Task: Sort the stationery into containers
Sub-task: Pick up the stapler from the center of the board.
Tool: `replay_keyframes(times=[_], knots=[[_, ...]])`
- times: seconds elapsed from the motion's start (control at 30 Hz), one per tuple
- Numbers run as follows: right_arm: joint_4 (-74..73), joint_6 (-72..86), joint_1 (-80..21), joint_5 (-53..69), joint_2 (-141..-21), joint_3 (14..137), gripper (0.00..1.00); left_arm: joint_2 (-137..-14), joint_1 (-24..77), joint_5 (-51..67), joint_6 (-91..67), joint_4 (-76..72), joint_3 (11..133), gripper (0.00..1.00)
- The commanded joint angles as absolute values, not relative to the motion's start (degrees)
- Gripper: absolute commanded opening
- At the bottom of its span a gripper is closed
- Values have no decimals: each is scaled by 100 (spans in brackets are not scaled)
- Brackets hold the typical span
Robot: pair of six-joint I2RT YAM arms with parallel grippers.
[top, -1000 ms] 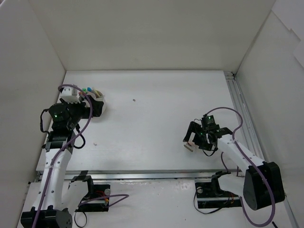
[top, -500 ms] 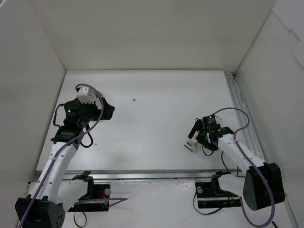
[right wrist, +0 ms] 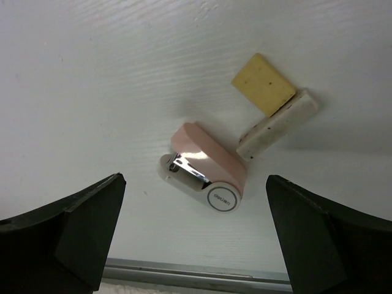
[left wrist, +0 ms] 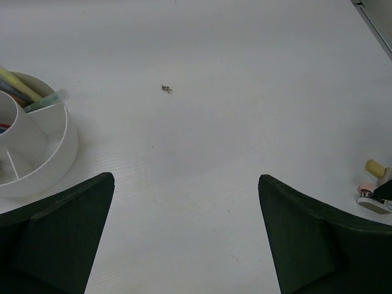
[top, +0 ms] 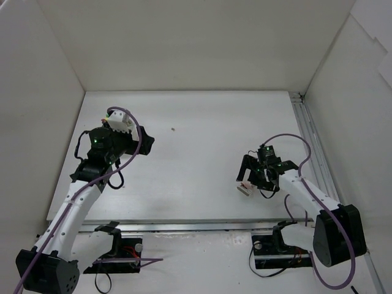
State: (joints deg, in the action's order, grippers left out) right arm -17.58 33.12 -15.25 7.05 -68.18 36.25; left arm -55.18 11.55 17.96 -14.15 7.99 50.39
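Note:
The round white tub [left wrist: 43, 160] with dividers stands at the left of the left wrist view and holds highlighters with yellow and blue-green ends. In the top view my left arm covers it. My left gripper [left wrist: 187, 202] is open and empty over bare table to the right of the tub [top: 142, 144]. My right gripper [right wrist: 196, 205] is open and hovers over a pink and white mini stapler [right wrist: 205, 171], with a tan eraser [right wrist: 263, 84] and a white eraser [right wrist: 278, 122] just beyond it. These items lie at the near right [top: 245, 188].
A small dark speck [left wrist: 166, 89] lies mid-table. A metal rail [right wrist: 196, 272] runs along the near edge, just in front of the stapler. Another rail [top: 309, 138] runs along the right side. White walls enclose the table.
My left arm has swung right, away from the tub, and now covers it in the top view. My right gripper shifted slightly and stays over the stapler and erasers.

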Motion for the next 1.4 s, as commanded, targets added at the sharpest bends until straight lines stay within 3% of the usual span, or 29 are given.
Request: replay_keyframes(times=[0.0,0.47,0.6,0.63,0.8,0.97,1.13,1.37], knots=[[-1767,2813,-1713,1133,-6671,3516,98,-5449,1248,1705,-1318,537,5204,99],[-1626,2496,-2926,413,-7022,3419,97,-5177,1661,1433,-1178,404,4790,99],[-1644,2549,-3242,159,-7198,3524,89,-5080,1714,1196,-1178,466,4746,99],[-1644,2610,-3287,106,-7242,3551,79,-5019,1714,1161,-1186,466,4703,99],[-1626,3074,-3419,-377,-7400,3647,65,-4808,1767,1099,-1230,448,4615,99],[-1574,3436,-3419,-641,-7584,3718,62,-4693,1767,1108,-1213,501,4623,99],[-1582,3454,-3454,-677,-7849,3815,44,-4632,1767,1107,-1222,545,4614,99],[-1652,2867,-3656,-475,-6797,3805,32,-4710,1819,1783,-1292,379,4579,99]])
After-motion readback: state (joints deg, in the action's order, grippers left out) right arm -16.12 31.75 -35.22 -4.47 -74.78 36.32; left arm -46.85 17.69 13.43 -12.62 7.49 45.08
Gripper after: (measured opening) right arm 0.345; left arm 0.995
